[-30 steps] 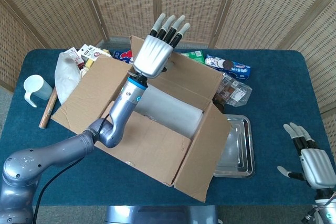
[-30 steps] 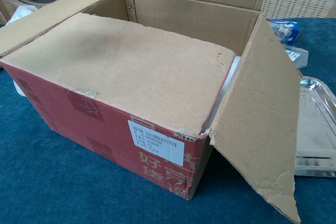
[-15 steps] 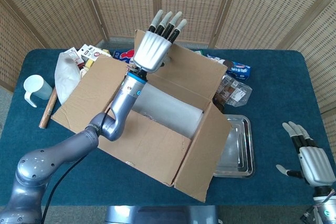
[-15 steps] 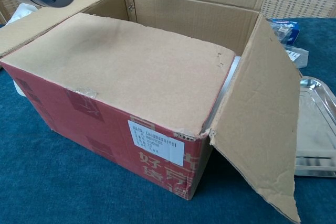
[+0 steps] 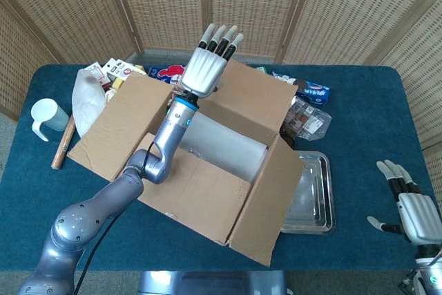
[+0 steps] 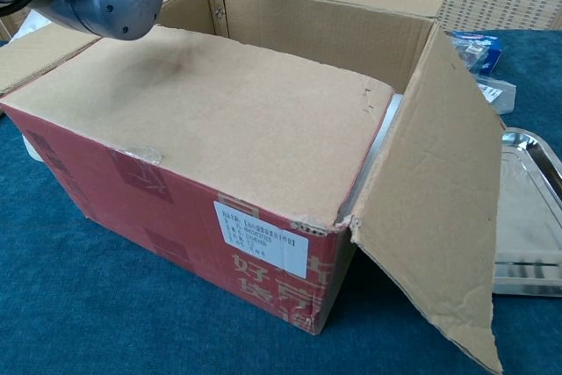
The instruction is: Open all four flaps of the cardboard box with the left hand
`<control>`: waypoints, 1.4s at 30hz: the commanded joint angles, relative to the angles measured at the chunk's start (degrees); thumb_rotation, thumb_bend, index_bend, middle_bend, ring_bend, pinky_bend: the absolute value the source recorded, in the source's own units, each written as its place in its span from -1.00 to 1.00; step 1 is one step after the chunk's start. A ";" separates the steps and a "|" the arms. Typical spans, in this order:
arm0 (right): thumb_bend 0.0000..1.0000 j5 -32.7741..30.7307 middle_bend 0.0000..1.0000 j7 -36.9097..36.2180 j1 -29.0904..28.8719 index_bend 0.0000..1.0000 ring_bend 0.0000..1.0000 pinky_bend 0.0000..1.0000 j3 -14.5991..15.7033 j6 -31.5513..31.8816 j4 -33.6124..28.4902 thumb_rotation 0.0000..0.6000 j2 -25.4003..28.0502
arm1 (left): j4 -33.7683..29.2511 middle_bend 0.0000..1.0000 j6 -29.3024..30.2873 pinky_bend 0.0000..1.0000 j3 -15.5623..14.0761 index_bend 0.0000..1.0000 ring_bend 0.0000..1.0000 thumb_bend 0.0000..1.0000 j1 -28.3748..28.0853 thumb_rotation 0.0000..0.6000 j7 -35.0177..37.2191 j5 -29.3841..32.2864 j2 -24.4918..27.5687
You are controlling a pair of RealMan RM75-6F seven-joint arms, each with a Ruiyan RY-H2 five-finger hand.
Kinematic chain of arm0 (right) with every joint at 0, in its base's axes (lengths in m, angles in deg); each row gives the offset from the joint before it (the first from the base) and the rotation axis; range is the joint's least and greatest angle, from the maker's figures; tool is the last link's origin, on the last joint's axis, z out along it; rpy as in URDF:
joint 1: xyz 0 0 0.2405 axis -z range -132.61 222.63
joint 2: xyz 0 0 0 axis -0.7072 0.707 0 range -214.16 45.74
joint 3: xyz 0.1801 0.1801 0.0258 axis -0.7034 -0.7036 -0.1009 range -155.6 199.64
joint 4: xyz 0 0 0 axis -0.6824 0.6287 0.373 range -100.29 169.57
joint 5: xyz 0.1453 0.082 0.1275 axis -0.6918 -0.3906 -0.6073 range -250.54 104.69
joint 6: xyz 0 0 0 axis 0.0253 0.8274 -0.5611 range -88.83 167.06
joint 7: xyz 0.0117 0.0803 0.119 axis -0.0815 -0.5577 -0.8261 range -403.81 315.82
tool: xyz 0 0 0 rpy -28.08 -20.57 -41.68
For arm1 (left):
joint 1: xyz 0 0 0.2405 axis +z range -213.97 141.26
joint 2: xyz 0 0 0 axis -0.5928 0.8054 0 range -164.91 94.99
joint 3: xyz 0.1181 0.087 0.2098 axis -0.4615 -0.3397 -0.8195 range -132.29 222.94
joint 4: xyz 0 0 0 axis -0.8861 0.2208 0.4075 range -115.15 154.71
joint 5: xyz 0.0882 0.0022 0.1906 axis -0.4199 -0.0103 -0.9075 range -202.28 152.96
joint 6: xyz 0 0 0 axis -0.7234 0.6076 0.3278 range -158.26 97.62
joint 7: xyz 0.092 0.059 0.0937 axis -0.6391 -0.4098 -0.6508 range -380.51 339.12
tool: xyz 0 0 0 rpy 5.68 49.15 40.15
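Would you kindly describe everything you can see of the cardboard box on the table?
The cardboard box is plain brown corrugated card with red printed sides and a white label on its front. It sits on the blue-covered table, angled to the edge. The near flap lies flat across the top, still closed; the left flap and right flap hang outward, and the far flap is pushed back by the left robot hand, flat against it. A pale lining shows inside. A metal tray sits beside it.
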State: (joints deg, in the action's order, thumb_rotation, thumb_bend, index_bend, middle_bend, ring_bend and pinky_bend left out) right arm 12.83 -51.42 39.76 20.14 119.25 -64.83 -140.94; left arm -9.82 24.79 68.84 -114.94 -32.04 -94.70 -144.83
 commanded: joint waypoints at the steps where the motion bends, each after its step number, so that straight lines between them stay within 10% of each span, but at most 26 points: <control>1: -1.00 0.22 -1.00 0.19 -0.02 -1.00 -1.00 -0.53 0.12 -0.03 0.01 1.00 -0.08 | -1.52 -1.00 0.88 -1.00 -0.58 -1.00 -1.00 -0.79 0.60 1.00 1.17 -0.78 1.26; 23: -1.00 1.36 -1.00 1.54 -0.43 -1.00 -1.00 -0.52 0.71 -0.61 -0.33 1.00 -0.77 | -46.59 -1.00 -9.39 -1.00 -7.80 -1.00 -1.00 -0.71 14.46 1.00 -7.73 3.91 33.95; 42: -1.00 1.52 -1.00 2.65 -0.59 -1.00 -1.00 -0.52 1.05 -0.96 -0.73 1.00 -1.15 | -61.29 -1.00 -12.10 -1.00 -14.84 -0.94 -1.00 -0.69 19.67 1.00 -9.97 4.99 42.96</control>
State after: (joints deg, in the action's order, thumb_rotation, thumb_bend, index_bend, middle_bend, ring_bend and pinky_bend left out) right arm 14.32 -48.77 39.17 21.18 118.28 -65.54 -142.10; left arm -70.86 12.96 54.19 -95.41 -42.22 -89.82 -102.06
